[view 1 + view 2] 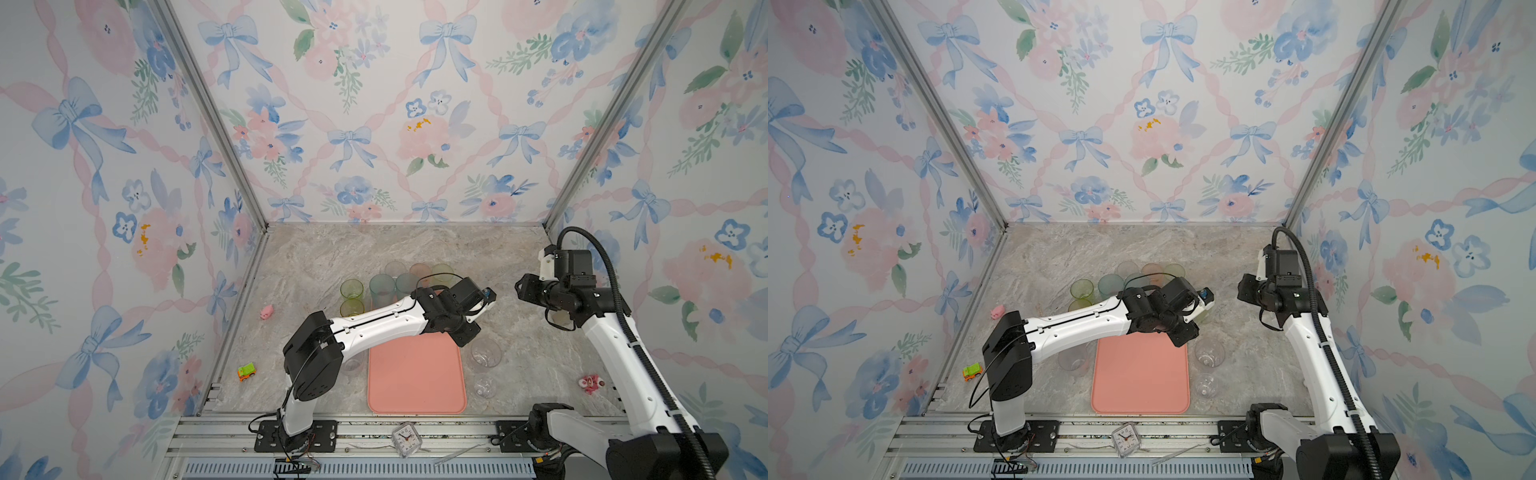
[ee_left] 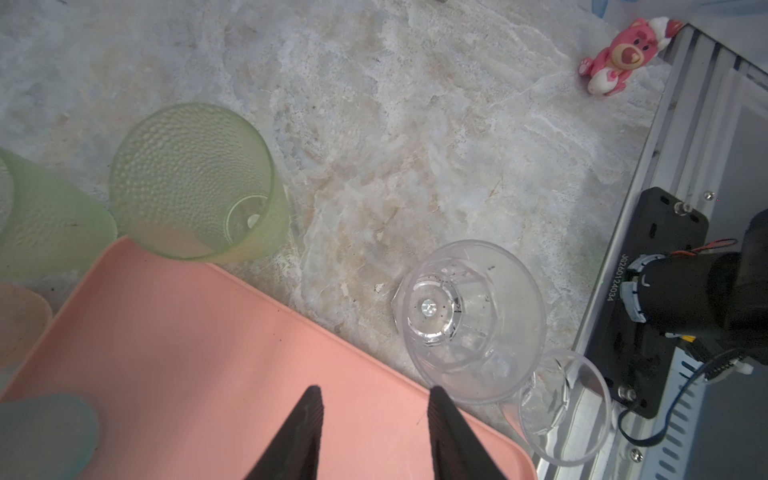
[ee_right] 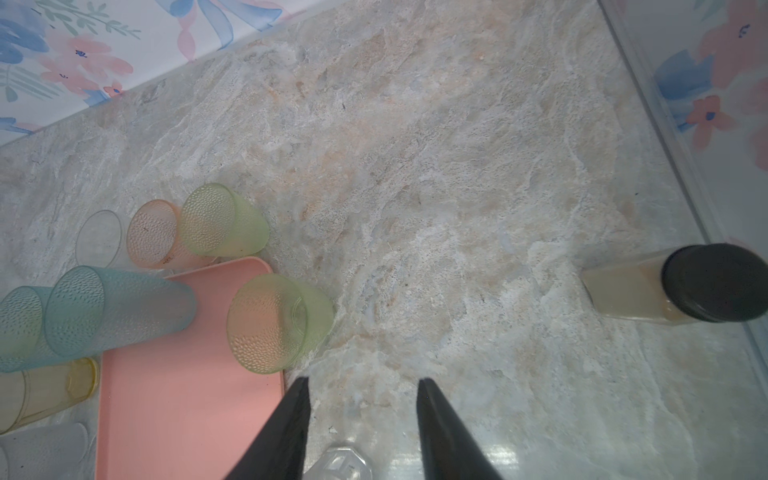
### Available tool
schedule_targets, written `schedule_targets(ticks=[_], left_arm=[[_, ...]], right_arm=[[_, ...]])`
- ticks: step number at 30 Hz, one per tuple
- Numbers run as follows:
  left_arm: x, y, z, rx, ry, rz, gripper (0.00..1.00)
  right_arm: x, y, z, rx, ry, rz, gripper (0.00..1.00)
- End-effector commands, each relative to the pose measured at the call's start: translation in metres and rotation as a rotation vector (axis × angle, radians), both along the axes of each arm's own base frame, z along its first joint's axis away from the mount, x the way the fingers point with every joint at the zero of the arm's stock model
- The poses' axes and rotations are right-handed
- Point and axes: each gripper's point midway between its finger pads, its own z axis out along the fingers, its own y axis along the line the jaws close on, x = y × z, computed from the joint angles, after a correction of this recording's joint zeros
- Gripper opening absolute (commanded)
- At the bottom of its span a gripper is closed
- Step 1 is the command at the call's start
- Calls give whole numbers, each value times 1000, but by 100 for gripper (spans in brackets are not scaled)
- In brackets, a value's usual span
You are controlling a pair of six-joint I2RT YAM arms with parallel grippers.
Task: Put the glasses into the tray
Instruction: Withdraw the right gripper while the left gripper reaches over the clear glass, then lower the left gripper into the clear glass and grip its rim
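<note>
tray (image 2: 199, 353): salmon-pink, under left jaws | dimpled glass (image 2: 191, 183) beyond them: yellow-green | faceted glass (image 2: 473, 320) beside them: clear | tall glasses (image 3: 116, 311): frosted teal | desk (image 2: 415, 124): grey-beige marble veining | bottle (image 3: 623, 297): beige, black cap | bear toy (image 2: 619, 54): pink-and-white | walls (image 1: 374, 124): blue bows, pink flowers

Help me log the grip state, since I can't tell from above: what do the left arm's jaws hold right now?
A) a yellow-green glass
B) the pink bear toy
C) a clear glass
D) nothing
D: in the left wrist view the left gripper has its jaws apart above the tray, with only bare pink surface showing between them.
</note>
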Motion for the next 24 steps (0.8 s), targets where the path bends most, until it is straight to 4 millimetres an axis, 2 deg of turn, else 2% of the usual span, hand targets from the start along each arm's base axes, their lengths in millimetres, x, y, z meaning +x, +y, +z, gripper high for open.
schedule_targets(ticks=[1,13,24], left_arm=[[-10,-6,-10,28,49,-45,41],[-10,-17,-30,74,80,-36,38],[-15,-23,-38,79,110,-51,33]], right_arm=[[-4,0,2,11,-13,17,46],[-9,-6,8,27,-42,12,46],[-12,-5,8,30,-45,23,46]])
